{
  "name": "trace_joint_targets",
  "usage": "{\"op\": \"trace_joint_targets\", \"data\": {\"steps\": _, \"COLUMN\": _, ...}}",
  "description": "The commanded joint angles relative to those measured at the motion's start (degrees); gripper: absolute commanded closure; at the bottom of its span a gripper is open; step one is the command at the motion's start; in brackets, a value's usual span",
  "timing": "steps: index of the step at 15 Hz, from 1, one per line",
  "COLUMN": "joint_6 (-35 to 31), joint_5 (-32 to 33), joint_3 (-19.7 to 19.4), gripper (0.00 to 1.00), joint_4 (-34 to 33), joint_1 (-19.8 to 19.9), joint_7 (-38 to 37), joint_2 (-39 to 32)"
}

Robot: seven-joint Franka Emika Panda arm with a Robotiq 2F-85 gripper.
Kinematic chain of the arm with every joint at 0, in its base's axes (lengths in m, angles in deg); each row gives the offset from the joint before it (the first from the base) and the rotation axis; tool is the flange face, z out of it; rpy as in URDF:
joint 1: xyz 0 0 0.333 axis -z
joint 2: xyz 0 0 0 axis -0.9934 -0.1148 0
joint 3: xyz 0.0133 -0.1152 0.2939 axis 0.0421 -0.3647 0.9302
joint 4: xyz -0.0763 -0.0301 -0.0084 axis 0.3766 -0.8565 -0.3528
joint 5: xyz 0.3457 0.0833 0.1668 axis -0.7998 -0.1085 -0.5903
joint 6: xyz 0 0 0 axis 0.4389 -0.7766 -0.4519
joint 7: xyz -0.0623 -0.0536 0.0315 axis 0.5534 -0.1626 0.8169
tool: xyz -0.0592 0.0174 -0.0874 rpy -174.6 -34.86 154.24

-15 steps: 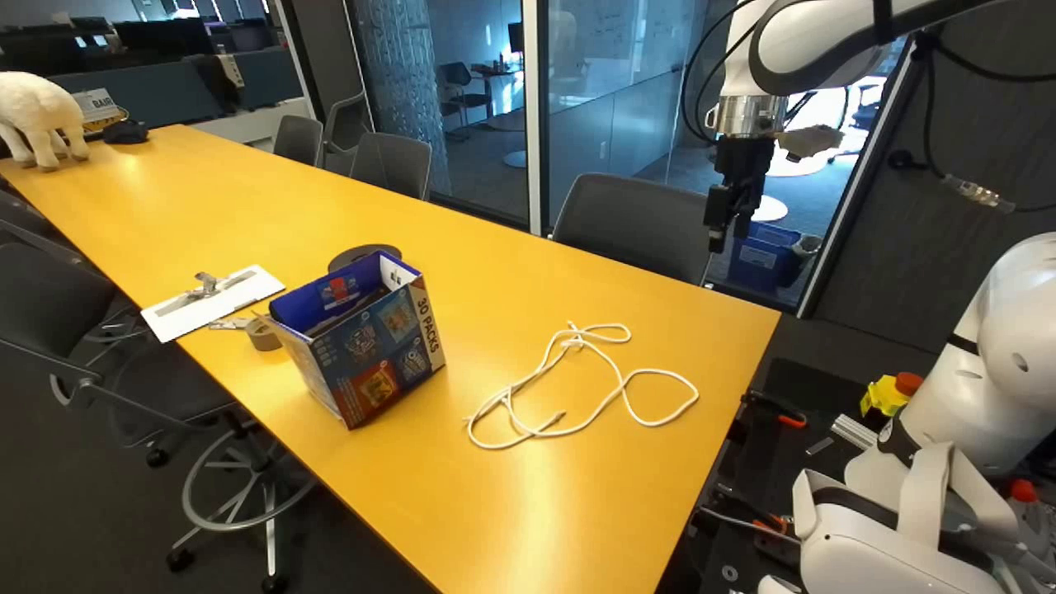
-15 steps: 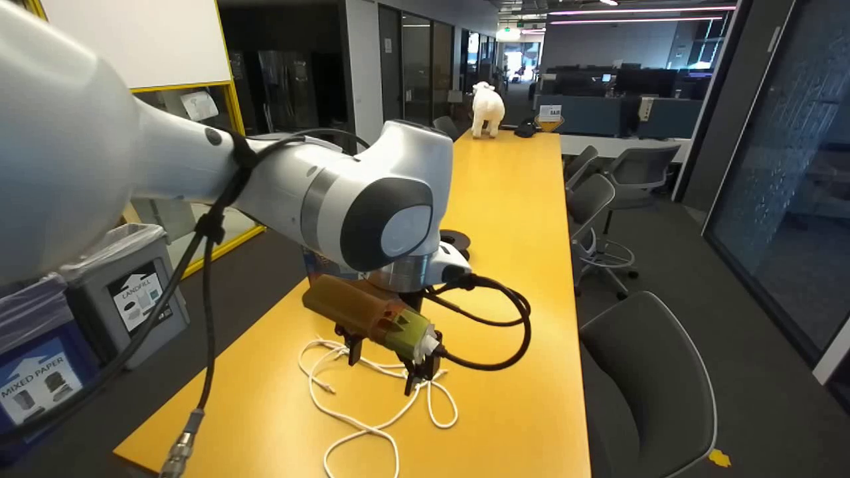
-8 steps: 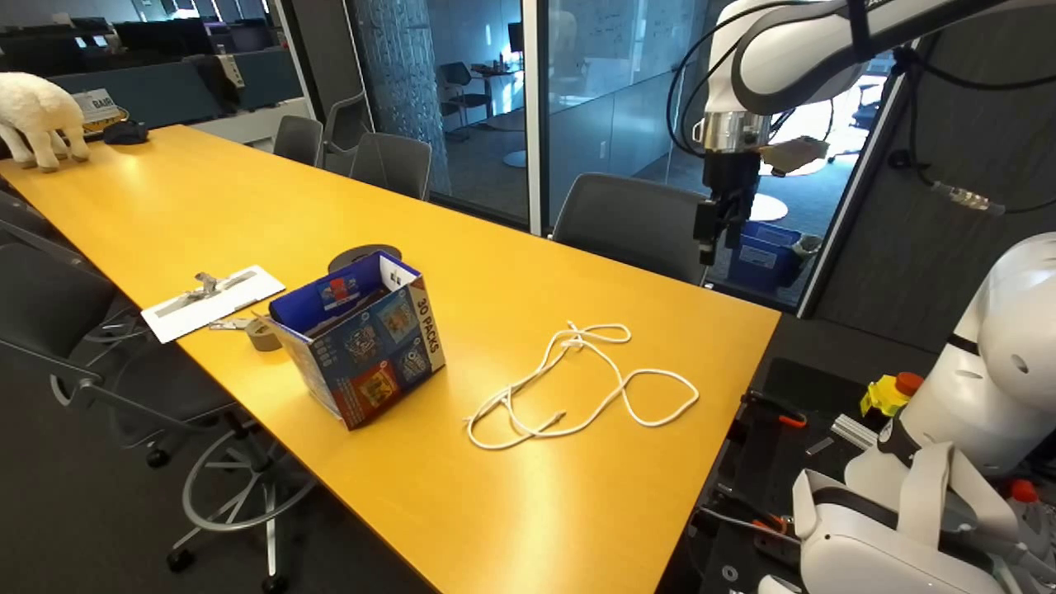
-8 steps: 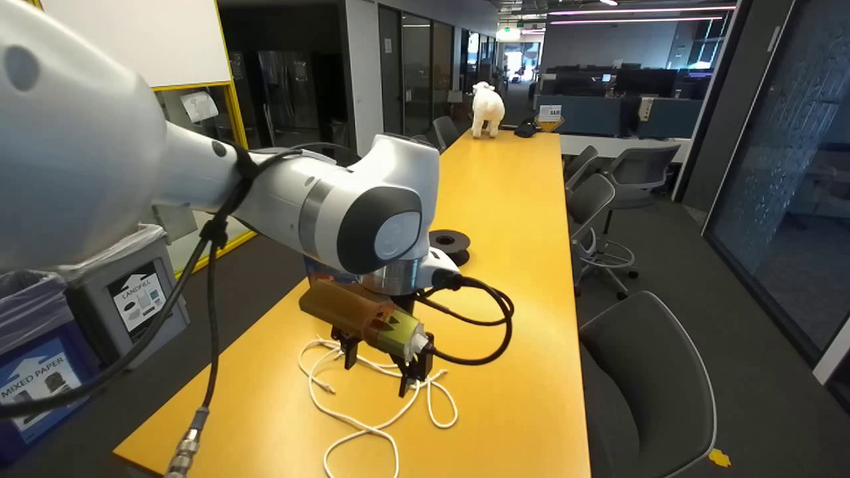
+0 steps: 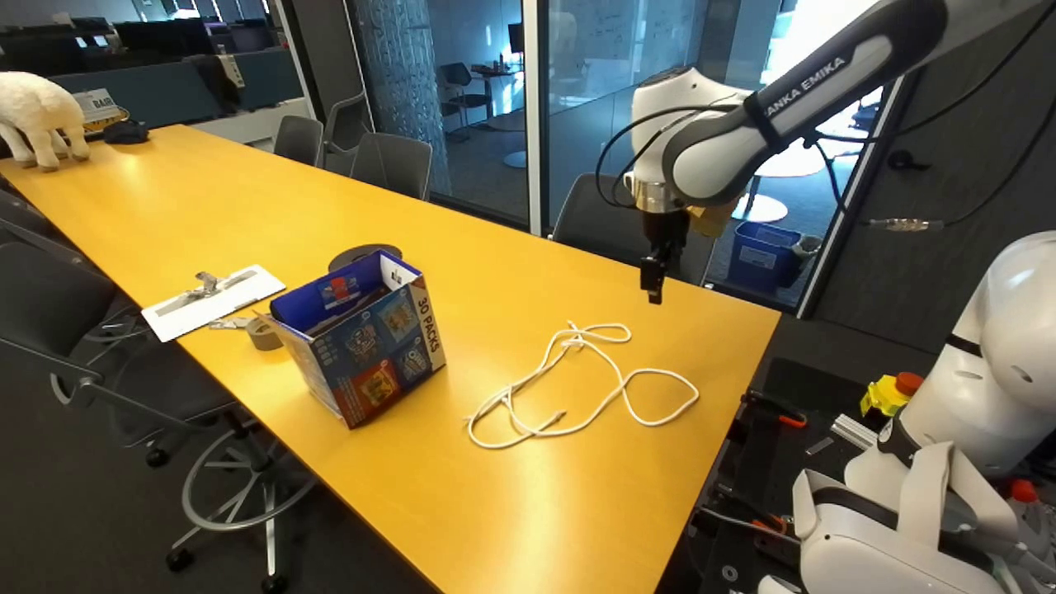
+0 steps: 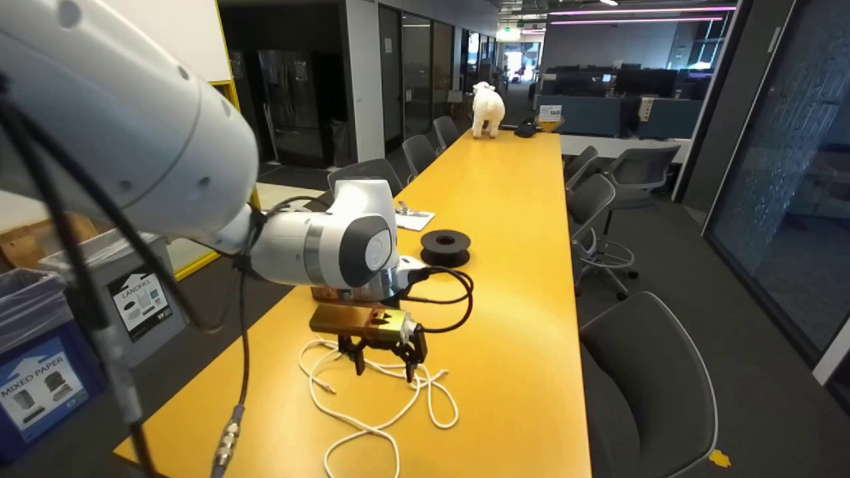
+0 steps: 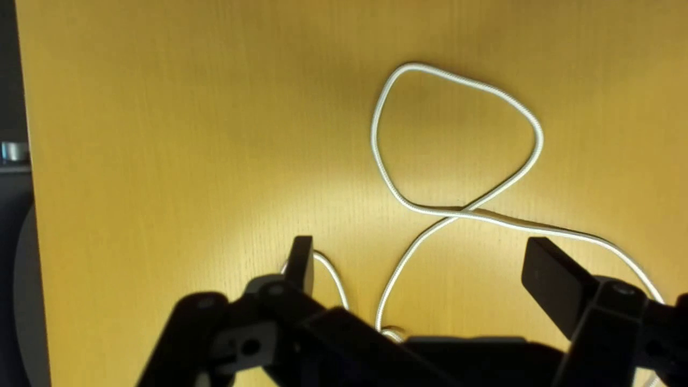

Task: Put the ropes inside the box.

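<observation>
Picking up the rope [image 7: 465,214] is, I judge, the step in hand, and I'd go in low and square. In the wrist view two strands cross at about one o'clock from the middle of my claw [image 7: 421,247]; I would slide over that crossing so one pinch takes both strands, then drop until the fingertips [image 7: 556,285] almost brush the table [image 7: 188,161]. Squeezing slowly should stop anything this limp from slipping out. In an exterior view the box [image 5: 375,355] stands upright, mouth up, at about nine o'clock from the rope, which sprawls in loose loops on the table. I'd want a high lift before heading there, since trailing loops could snag the rim or tip the box over. My claw hangs above the table, at one o'clock from the rope there, fingers spread wide, holding nothing and, as far as I can tell, touching nothing.
</observation>
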State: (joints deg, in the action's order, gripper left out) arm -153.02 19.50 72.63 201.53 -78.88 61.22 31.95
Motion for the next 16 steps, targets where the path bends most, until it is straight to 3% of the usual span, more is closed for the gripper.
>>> {"op": "trace_joint_targets", "data": {"steps": 1, "joint_6": -5.3, "joint_5": 7.9, "joint_3": 0.2, "gripper": 0.00, "joint_4": -7.7, "joint_1": 0.0, "joint_7": -0.3, "joint_2": -11.8}}
{"op": "trace_joint_targets", "data": {"steps": 3, "joint_6": -8.9, "joint_5": 9.6, "joint_3": -0.8, "gripper": 0.00, "joint_4": -11.5, "joint_1": -0.1, "joint_7": 0.6, "joint_2": -17.4}}
{"op": "trace_joint_targets", "data": {"steps": 7, "joint_6": -16.1, "joint_5": 5.8, "joint_3": -1.3, "gripper": 0.00, "joint_4": -17.3, "joint_1": 0.2, "joint_7": 6.2, "joint_2": -26.4}}
{"op": "trace_joint_targets", "data": {"steps": 16, "joint_6": -19.5, "joint_5": -1.8, "joint_3": 1.6, "gripper": 0.00, "joint_4": -22.6, "joint_1": 3.1, "joint_7": 18.8, "joint_2": -36.1}}
